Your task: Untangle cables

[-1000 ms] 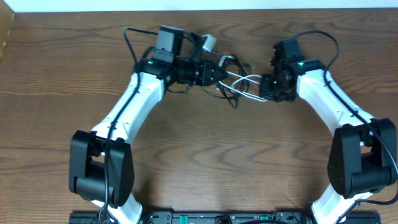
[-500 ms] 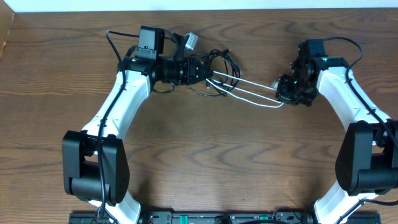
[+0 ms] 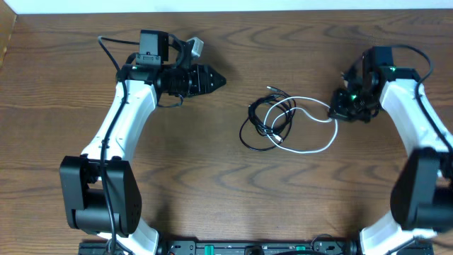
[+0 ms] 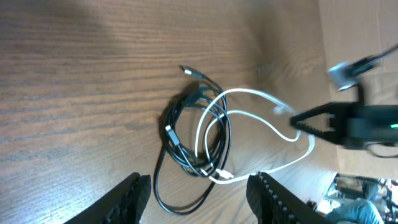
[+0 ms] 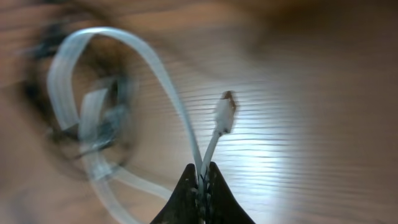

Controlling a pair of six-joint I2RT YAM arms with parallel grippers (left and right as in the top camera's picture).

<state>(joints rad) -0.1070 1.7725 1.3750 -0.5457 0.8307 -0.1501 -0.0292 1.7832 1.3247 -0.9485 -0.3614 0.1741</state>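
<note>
A loose knot of thin, round cords lies on the brown wood-grain table (image 3: 212, 184). One white cable (image 3: 306, 100) loops through coiled black cables (image 3: 243, 133), whose number is unclear. The right end effector (image 3: 334, 112) is clamped on the white cable, just beside its small plug (image 5: 224, 115). The left end effector (image 3: 218, 78) hangs open and empty, well apart from the knot.

In the right wrist view the black cables (image 5: 34, 93) are a dark smear at the left, their strands impossible to separate. The white cable (image 5: 169, 99) blurs there too and runs off the bottom edge. The left gripper (image 4: 198, 179) shows only its tips in its own view, the rest cut off below. From overhead, the crossings inside the tangle are too small to follow.
</note>
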